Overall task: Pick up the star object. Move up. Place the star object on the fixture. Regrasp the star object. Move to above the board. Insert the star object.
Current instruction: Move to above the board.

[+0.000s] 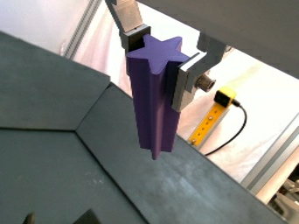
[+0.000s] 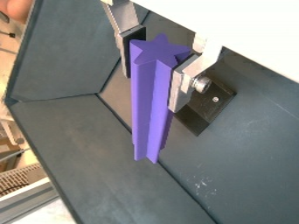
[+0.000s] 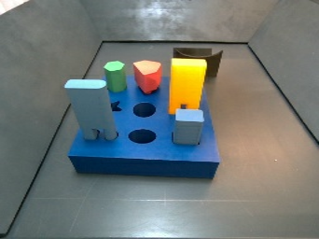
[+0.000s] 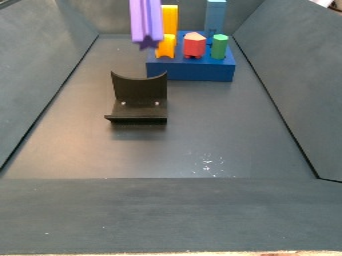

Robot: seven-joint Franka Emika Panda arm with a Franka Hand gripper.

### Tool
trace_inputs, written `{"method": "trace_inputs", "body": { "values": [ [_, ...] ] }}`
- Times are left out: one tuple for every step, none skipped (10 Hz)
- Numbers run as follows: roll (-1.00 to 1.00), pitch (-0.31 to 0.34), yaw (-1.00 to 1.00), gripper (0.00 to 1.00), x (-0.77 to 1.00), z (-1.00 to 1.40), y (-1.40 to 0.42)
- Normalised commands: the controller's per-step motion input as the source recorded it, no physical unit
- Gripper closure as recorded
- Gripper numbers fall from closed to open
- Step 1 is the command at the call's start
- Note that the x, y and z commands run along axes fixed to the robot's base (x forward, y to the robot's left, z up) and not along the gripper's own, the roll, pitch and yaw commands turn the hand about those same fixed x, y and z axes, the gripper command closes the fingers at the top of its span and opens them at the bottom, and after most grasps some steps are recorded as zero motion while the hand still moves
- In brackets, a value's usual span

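1. The gripper (image 1: 163, 59) hangs in the air above the dark floor, its jaws closed on the top end of the star object (image 1: 155, 96), which points straight down between the silver fingers (image 2: 184, 80) in both wrist views.
2. In a side view, only the lower end of the purple star object (image 4: 143, 22) shows, high above the fixture (image 4: 138, 97) and clear of it.
3. The fixture stands on the floor in front of the board (image 4: 201, 67), a little apart from it.
4. On the board (image 3: 147, 159), from left to right, stand a light blue block (image 3: 91, 107), a green peg (image 3: 115, 75), a red peg (image 3: 148, 77), an orange block (image 3: 187, 84) and a small grey-blue block (image 3: 188, 127).
5. Several holes in the board's top face are open.
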Motion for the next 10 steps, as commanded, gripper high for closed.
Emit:
{"method": "trace_inputs", "body": {
  "values": [
    [-1.0,-0.045,-0.11,1.0,-0.45,0.27,-1.0],
    [-1.0,-0.047,-0.11,1.0,-0.45,0.24,-1.0],
    [-1.0,-0.06,-0.11,1.0,-0.48,0.25,-1.0],
    [-1.0,-0.062,-0.12,1.0,-0.49,0.24,-1.0],
    [-1.0,-0.055,-0.12,1.0,-0.5,0.25,-1.0],
    [-1.0,-0.048,-0.13,1.0,-0.5,0.25,-1.0],
    [-1.0,-0.04,-0.13,1.0,-0.52,0.25,-1.0],
    [-1.0,-0.04,-0.13,1.0,-0.53,0.25,-1.0],
    [-1.0,-0.041,-0.13,1.0,-0.48,0.21,-0.84],
    [-1.0,-0.043,-0.13,1.0,-0.38,0.16,-0.65]
  ]
}}
